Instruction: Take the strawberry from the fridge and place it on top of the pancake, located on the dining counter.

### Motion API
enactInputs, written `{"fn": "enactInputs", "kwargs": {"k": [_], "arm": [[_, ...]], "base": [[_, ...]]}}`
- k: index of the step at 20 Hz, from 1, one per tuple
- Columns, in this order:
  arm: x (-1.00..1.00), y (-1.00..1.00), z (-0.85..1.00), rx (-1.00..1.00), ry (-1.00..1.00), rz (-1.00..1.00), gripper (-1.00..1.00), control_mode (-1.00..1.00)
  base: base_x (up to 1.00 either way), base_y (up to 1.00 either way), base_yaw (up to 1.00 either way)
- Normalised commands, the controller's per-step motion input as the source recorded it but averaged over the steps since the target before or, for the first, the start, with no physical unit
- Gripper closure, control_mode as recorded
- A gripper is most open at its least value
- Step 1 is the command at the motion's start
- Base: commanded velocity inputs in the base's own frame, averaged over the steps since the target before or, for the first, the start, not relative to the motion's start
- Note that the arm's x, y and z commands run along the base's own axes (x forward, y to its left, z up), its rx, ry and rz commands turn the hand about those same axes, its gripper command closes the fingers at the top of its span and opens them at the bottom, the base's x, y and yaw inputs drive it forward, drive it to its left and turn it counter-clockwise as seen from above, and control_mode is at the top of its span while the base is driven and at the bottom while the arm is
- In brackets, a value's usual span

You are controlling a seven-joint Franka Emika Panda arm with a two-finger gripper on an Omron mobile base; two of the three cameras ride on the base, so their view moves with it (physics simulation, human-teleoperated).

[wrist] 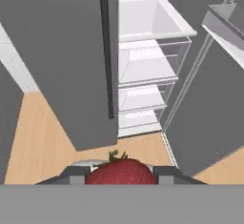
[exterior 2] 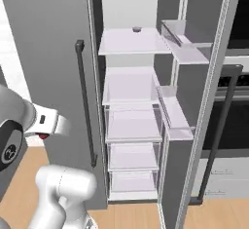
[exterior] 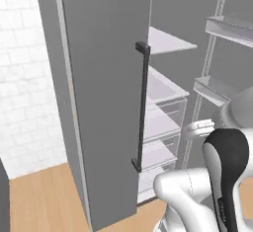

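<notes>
Strawberry (wrist: 122, 171) sits between the two dark finger tips at the bottom of the hand view, its red body filling the gap and a tuft of green leaves standing up from its top, so the gripper (wrist: 122, 174) has its jaws closed on the berry. It is held outside the fridge (wrist: 57, 51), out in front of the shut left door and above the light wooden floor (wrist: 43, 137). In the right base view a small spot of red (exterior 2: 43, 136) shows under the white hand at the left edge, level with the lower half of the door. A long dark bar handle (exterior 2: 85, 104) runs down that shut door. Beside it the right door (exterior 2: 194, 125) stands swung wide, with white bins on its inner face, one high and one near the middle. Inside the fridge are white shelves (exterior 2: 130, 42) above and clear drawers (exterior 2: 133, 123) stacked below; a small dark thing (exterior 2: 136, 28) rests at the back of the top shelf, too small to identify. A white tiled wall (exterior: 24, 78) lies to the left of the fridge, and a black-fronted oven (exterior 2: 236, 101) stands to the right behind the open door.
</notes>
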Motion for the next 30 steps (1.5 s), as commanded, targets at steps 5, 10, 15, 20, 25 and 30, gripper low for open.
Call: {"fn": "enactInputs", "kwargs": {"k": [5,10,15,20,25,30], "arm": [[0.00,0.00,0.00,0.00,0.00,0.00,1.00,1.00],[0.00,0.00,0.00,0.00,0.00,0.00,1.00,1.00],[0.00,0.00,0.00,0.00,0.00,0.00,1.00,1.00],[0.00,0.00,0.00,0.00,0.00,0.00,1.00,1.00],[0.00,0.00,0.00,0.00,0.00,0.00,1.00,1.00],[0.00,0.00,0.00,0.00,0.00,0.00,1.00,1.00]], "base": [[-0.68,0.07,-0.86],[-0.31,0.02,-0.97],[-0.24,0.00,-0.98],[-0.12,-0.33,-0.83],[0.36,-1.00,-0.31],[0.51,-1.00,-0.01]]}}
